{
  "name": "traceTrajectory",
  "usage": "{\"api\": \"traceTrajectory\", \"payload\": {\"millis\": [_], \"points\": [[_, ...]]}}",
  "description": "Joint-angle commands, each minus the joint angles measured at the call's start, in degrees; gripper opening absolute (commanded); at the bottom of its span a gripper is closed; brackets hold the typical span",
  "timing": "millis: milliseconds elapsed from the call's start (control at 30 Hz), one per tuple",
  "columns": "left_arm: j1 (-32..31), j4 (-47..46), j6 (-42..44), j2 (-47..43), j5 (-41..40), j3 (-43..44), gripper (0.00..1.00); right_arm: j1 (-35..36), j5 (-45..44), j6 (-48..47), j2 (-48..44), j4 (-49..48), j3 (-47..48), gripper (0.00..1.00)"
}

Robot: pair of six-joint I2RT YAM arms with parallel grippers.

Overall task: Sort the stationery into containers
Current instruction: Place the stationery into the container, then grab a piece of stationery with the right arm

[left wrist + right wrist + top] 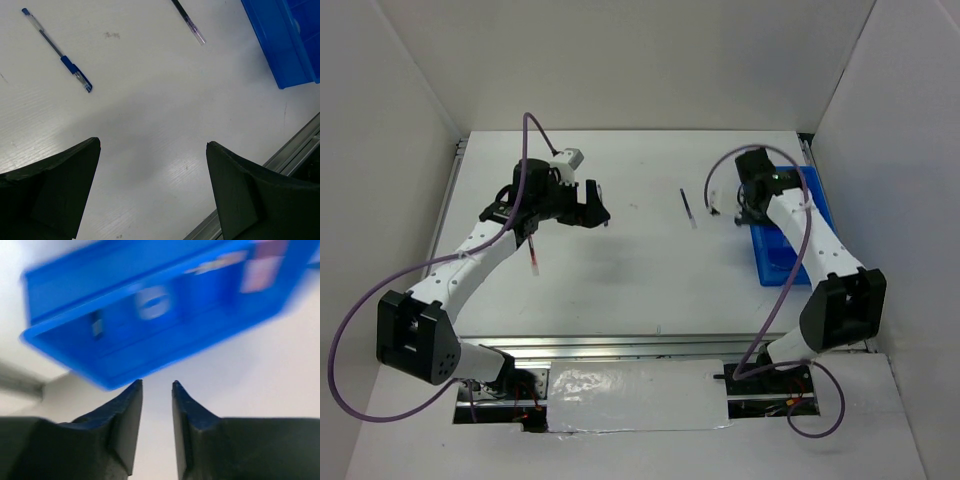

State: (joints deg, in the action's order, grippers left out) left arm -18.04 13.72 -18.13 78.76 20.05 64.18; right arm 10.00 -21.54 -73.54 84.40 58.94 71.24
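Note:
A blue pen (pixel 57 50) and a thin dark pen (pixel 189 22) lie on the white table ahead of my left gripper (pixel 152 145), which is open, empty and hovering above bare table. The dark pen (pixel 688 207) lies mid-table. A red pen (pixel 534 255) lies beside my left arm. The left gripper (pixel 592 208) is left of centre. The blue bin (pixel 790 240) stands at the right. My right gripper (pixel 157 385) is above the bin's (pixel 125 350) left side, jaws a narrow gap apart with nothing between. A tape ring (pixel 150 302) lies blurred inside the bin.
A small pale item (pixel 714 203) lies left of the right gripper (pixel 744 208); I cannot tell what it is. A metal rail (pixel 620 345) runs along the table's near edge. White walls close in the back and both sides.

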Motion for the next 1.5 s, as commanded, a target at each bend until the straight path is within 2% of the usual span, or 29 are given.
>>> {"api": "traceTrajectory", "payload": {"millis": [0,33,100,133,167,233,300,333,433,533,600,733,833,1100,1267,1400,1467], "points": [[0.38,-2.02,0.55,0.08,0.51,1.74,0.99,4.05,6.05,8.56,2.15,0.47,18.54,0.35],[0.55,-2.20,0.20,0.16,0.34,1.74,0.99,5.72,9.73,16.07,4.35,1.69,28.33,0.33],[0.82,-2.38,-0.24,0.17,0.25,1.74,0.99,6.78,13.87,24.19,13.13,7.99,38.75,0.30],[0.90,-2.46,-0.50,-0.01,0.07,1.82,0.99,7.48,17.90,31.97,16.29,10.04,48.54,0.27],[1.17,-2.47,-0.76,-0.01,-0.19,1.74,0.99,7.84,19.15,36.40,22.93,11.62,52.64,0.26],[1.52,-2.38,-1.20,-0.27,-0.37,1.74,0.99,8.28,21.18,46.75,28.95,14.62,61.51,0.25],[2.22,-1.94,-1.47,-0.62,-0.45,1.65,0.99,8.72,24.78,52.68,35.99,14.81,63.84,0.25],[2.48,-1.68,-1.38,-0.89,-0.45,1.47,0.99,8.90,25.57,58.02,37.31,14.02,62.71,0.25],[3.54,-1.50,-1.29,-1.94,-0.54,0.51,0.99,9.16,26.99,63.33,40.57,10.41,57.98,0.28],[4.77,-1.94,-1.38,-2.56,0.07,-0.55,0.99,9.51,26.10,65.36,42.77,6.73,54.98,0.33],[5.65,-2.11,-1.73,-2.56,0.60,-0.99,0.99,9.07,28.13,65.89,44.35,5.66,55.14,0.38],[6.96,-2.55,-2.17,-2.21,1.65,-2.04,0.99,8.37,30.14,65.72,47.78,5.05,56.81,0.43],[7.41,-2.55,-2.17,-2.03,2.18,-2.31,0.99,7.93,32.26,65.28,50.06,5.31,57.69,0.43],[8.64,-2.55,-1.91,-1.16,2.89,-2.66,0.99,6.79,30.68,64.84,53.06,2.23,56.81,0.43],[8.90,-3.61,-2.52,-0.89,3.41,-3.54,0.99,5.91,29.63,64.66,53.94,0.39,56.20,0.52],[8.99,-4.05,-2.96,-0.45,3.76,-4.06,0.99,5.29,29.63,64.22,54.73,-0.14,55.94,0.51],[8.99,-4.14,-2.88,-0.28,3.76,-4.07,0.99,5.03,30.24,63.96,55.34,0.04,56.02,0.47]]}}
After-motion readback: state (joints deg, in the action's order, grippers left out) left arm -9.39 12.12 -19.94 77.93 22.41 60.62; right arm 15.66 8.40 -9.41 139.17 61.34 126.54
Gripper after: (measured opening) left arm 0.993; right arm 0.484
